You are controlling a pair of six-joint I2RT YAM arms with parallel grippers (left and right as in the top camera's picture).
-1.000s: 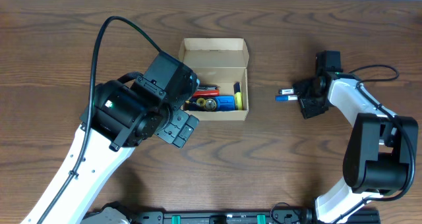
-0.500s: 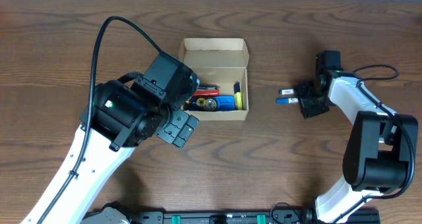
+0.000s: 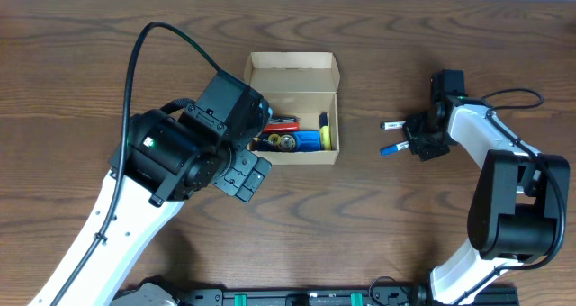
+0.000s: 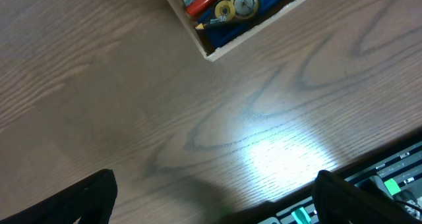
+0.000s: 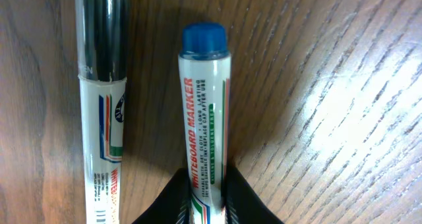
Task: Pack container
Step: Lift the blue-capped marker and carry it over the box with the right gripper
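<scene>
Now, seemingly mid-pickup, the right gripper [image 5: 204, 207] pinches the blue-capped white whiteboard marker [image 5: 203, 118], which next needs carrying into the tan cardboard box [image 3: 292, 76]; the left gripper [image 4: 214, 184] hangs spread.

- Container [image 4: 244, 31]: cut off by the top of the left wrist view. Only one corner shows, with red, yellow and blue contents too cropped to identify.
- Left gripper [image 4: 217, 207]: only two dark, wide-set tips show, at that view's bottom corners. Overhead it is visible at the end of its arm.
- Right gripper [image 5: 204, 204]: fingers cropped at the bottom, pinching the blue-capped marker [image 5: 204, 105], whose tail is hidden.
- Black-capped marker [image 5: 102, 85]: cropped top and bottom.
- Rail [image 4: 389, 174] along the desk's near edge: blurred.
</scene>
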